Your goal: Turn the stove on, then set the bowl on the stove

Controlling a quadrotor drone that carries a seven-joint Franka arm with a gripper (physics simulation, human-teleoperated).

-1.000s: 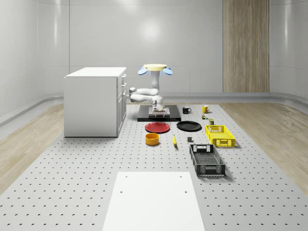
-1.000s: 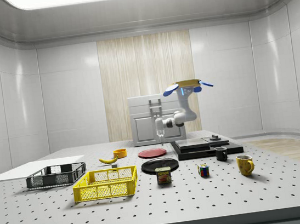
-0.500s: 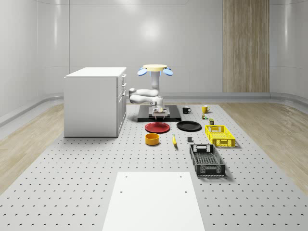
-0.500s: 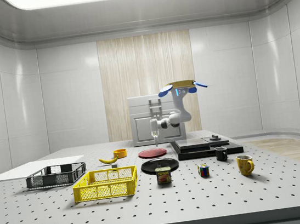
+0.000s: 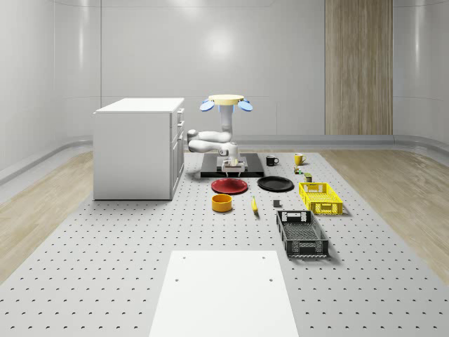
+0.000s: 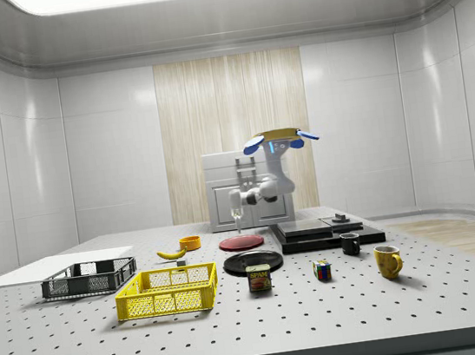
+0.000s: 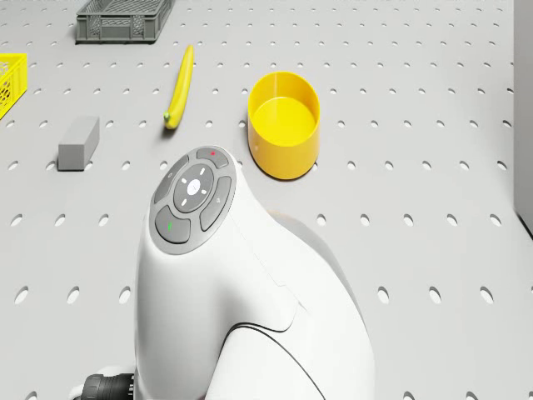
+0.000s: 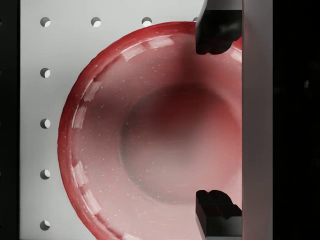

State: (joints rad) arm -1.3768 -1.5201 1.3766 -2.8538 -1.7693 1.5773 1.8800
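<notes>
The yellow bowl (image 5: 222,203) (image 6: 190,242) (image 7: 283,125) stands upright on the table, in front of the red plate (image 5: 229,185) (image 6: 242,242) (image 8: 150,130). Behind that plate lies the flat black stove (image 5: 231,170) (image 6: 323,232), with a small knob (image 6: 339,217) on top. The drone (image 5: 226,102) (image 6: 279,140) hovers over the stove's near edge. Its white arm (image 7: 241,292) reaches down and holds my gripper (image 5: 233,166) (image 6: 237,219) (image 8: 215,120) just above the red plate. The two black fingertips (image 8: 215,30) stand apart, open, with nothing between them.
A tall white cabinet (image 5: 139,147) stands at the whole-scene view's left. A black plate (image 5: 275,184), a banana (image 5: 254,205) (image 7: 179,87), a grey block (image 7: 79,142), a yellow crate (image 5: 320,197) and a dark crate (image 5: 302,234) lie nearby. Two mugs (image 6: 350,243), a can (image 6: 259,278) and a cube (image 6: 321,270) sit beyond.
The drone and arm have drifted to the side view's left, off the stove's middle. The gripper now hangs over the red plate, still open.
</notes>
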